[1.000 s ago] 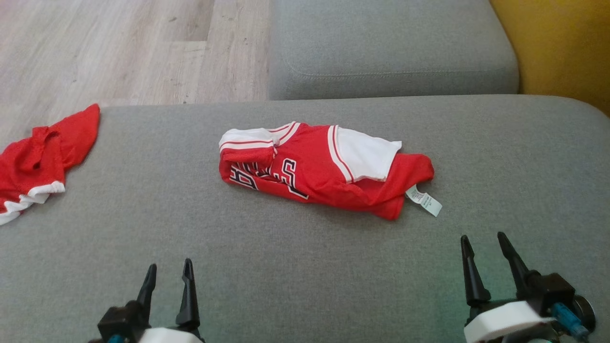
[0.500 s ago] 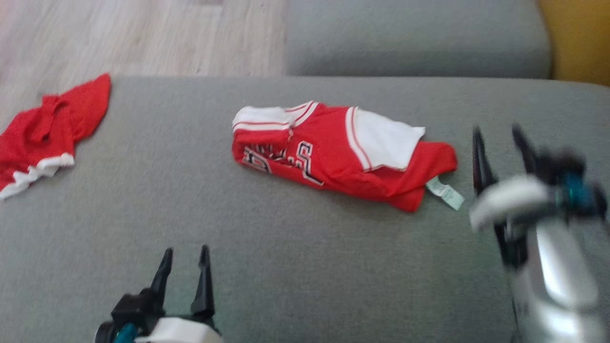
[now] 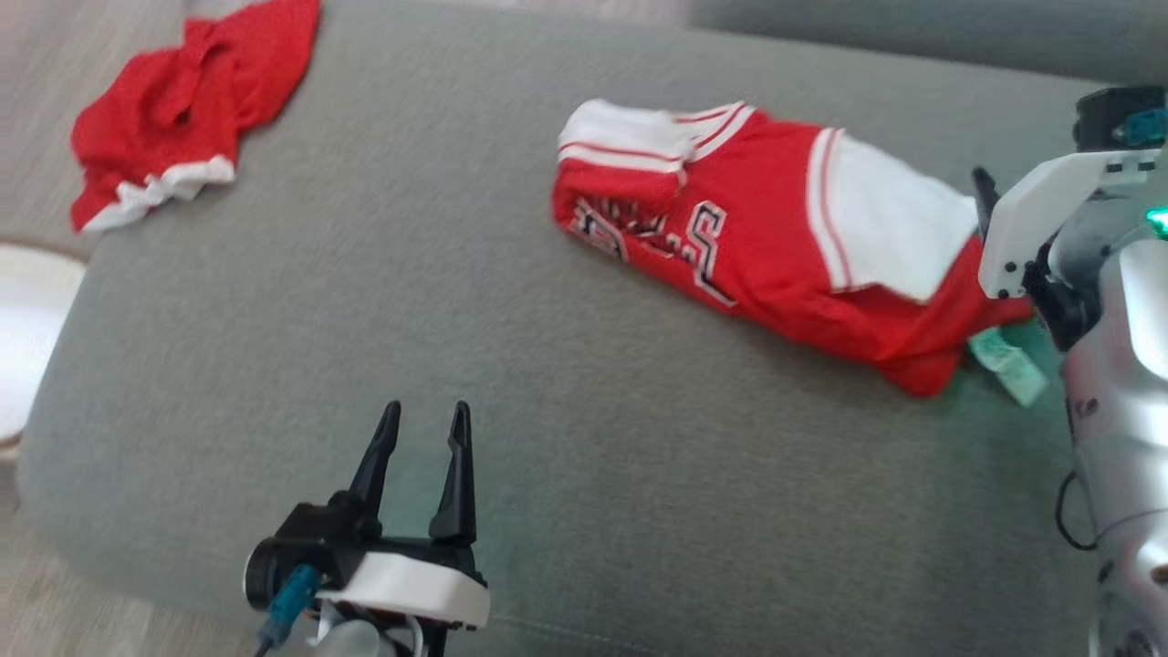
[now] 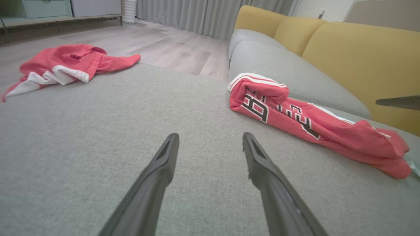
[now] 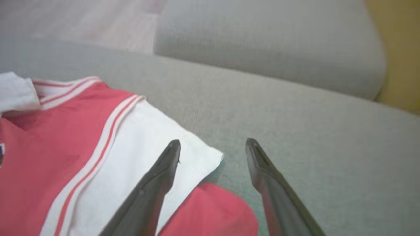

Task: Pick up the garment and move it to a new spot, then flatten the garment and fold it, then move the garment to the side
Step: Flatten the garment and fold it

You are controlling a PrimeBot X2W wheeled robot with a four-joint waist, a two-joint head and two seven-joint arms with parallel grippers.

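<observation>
The garment (image 3: 766, 246), a red jersey with white panels and dark lettering, lies bunched and half-folded on the grey cushion (image 3: 456, 347). We judge that picking it up is the step in hand, with nothing lifted yet.

Our right gripper (image 5: 213, 144) hangs at the garment's right end with its jaws spread and nothing between them. One finger is over the white panel (image 5: 141, 147) and the other over bare cushion just beside the garment. We read that straddle as lining up on the cloth's edge, so that closing would pinch the corner, not a thick bunch. Whether a fingertip touches the fabric we cannot tell.

Our left gripper (image 3: 422, 415) is also spread and empty. It is well apart from the garment, on its near left side, and it is probably waiting for the flattening.

A second red piece (image 3: 182, 119) lies well apart from the garment, to its far left.

In the head view the right arm covers the garment's right end and part of the care label (image 3: 1004, 360). The lettering runs into the creases and cannot be read. Motion blur softens both the head view and the right wrist view. How many layers are stacked under the white panel is hidden.
</observation>
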